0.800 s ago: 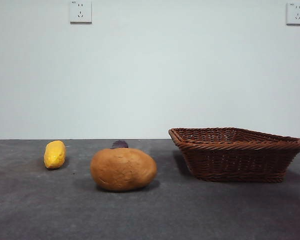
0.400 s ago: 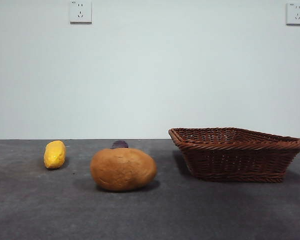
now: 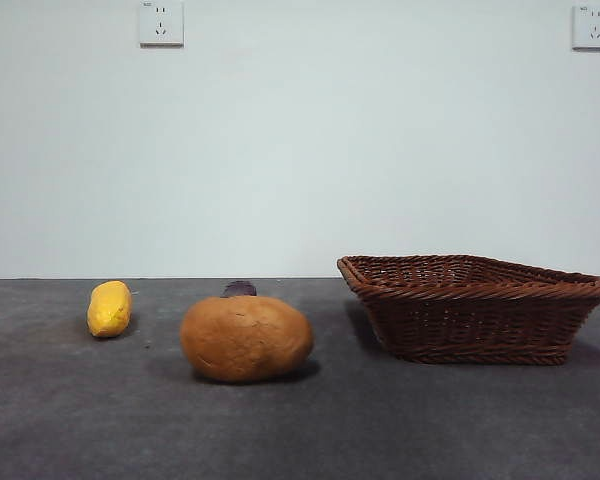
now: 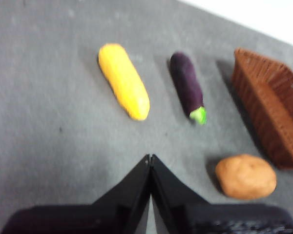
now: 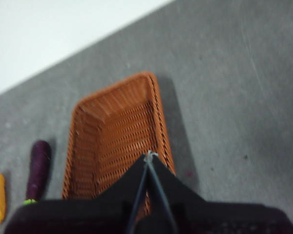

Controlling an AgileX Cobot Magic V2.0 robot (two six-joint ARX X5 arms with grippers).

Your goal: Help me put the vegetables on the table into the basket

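We see a dark grey table (image 3: 400,430) with faint specks. The potato (image 3: 246,338) is orange-brown, the small lumpy piece (image 3: 110,308) bright yellow. The eggplant (image 4: 186,84) is dark purple with a bright green stem end. The basket (image 3: 470,310) is reddish-brown wicker in a woven pattern with a braided rim. Both grippers (image 4: 150,158) (image 5: 149,155) are black. Behind, we see a plain white wall (image 3: 300,150) with white sockets (image 3: 161,23).

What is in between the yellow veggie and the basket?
In the left wrist view, the purple eggplant lies between the yellow vegetable and the basket. The front view mostly hides it behind the potato.
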